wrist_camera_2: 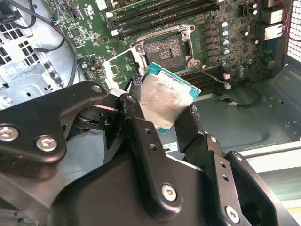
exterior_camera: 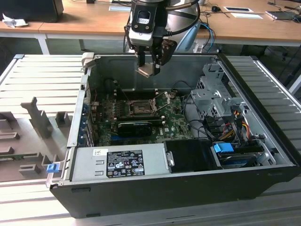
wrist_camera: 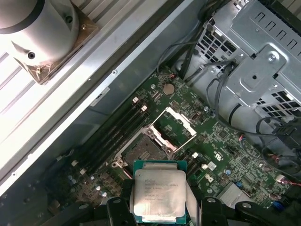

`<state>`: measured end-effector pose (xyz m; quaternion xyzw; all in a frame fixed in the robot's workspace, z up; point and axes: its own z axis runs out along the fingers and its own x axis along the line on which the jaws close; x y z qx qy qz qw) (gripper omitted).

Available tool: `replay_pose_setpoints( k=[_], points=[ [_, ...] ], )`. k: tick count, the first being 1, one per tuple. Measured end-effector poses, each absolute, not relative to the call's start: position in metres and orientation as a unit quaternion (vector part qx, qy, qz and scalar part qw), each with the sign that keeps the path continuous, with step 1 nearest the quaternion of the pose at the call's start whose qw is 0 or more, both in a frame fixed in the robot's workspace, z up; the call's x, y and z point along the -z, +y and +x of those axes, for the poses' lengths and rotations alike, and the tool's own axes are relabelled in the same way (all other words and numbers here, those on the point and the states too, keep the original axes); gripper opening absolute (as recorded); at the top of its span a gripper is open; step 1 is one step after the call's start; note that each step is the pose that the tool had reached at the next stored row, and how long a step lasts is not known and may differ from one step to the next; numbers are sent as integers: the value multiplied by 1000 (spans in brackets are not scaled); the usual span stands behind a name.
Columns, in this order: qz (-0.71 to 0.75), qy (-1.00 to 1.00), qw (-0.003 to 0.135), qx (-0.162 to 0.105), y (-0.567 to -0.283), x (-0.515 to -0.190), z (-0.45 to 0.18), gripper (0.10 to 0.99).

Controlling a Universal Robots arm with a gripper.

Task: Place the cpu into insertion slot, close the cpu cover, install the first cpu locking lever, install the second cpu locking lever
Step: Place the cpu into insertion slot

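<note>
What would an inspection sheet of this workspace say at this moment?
Surface: green motherboard inside an open computer case, which lies on a slatted grey table.
Job's things: cpu held above the board, silver face toward both wrist views; insertion slot empty; cpu cover swung open.
Clutter: grey fixtures on the table at the exterior view's left.
Grippers: tool shut on the cpu's edges, hanging over the case.
Cables: coloured cables beside the drive cage at the exterior view's right.
Surroundings: wooden desks behind the table.
</note>
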<state>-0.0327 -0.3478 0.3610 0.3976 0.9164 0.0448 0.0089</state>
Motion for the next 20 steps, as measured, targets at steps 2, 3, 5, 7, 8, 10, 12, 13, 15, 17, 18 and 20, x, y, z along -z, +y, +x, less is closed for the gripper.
replay_pose_setpoints(
  k=[2,3,5,7,8,10,12,13,15,17,18,20],
  points=[
    [403,914,9,-45,-348,-361,-33,529],
    [406,913,9,-45,-348,-361,-33,529],
    [413,909,10,-45,-348,-361,-33,529],
    [422,906,10,-45,-348,-360,-33,529],
    [424,904,10,-45,-348,-360,-33,529],
    [429,902,10,-44,-348,-360,-33,529],
    [438,898,11,-44,-348,-360,-33,529],
    [442,896,11,-44,-348,-360,-33,529],
    [447,893,11,-44,-348,-360,-33,529],
    [453,890,12,-44,-348,-359,-33,529],
    [455,889,12,-44,-348,-359,-33,529],
    [460,887,12,-44,-348,-359,-33,529]
  ],
)
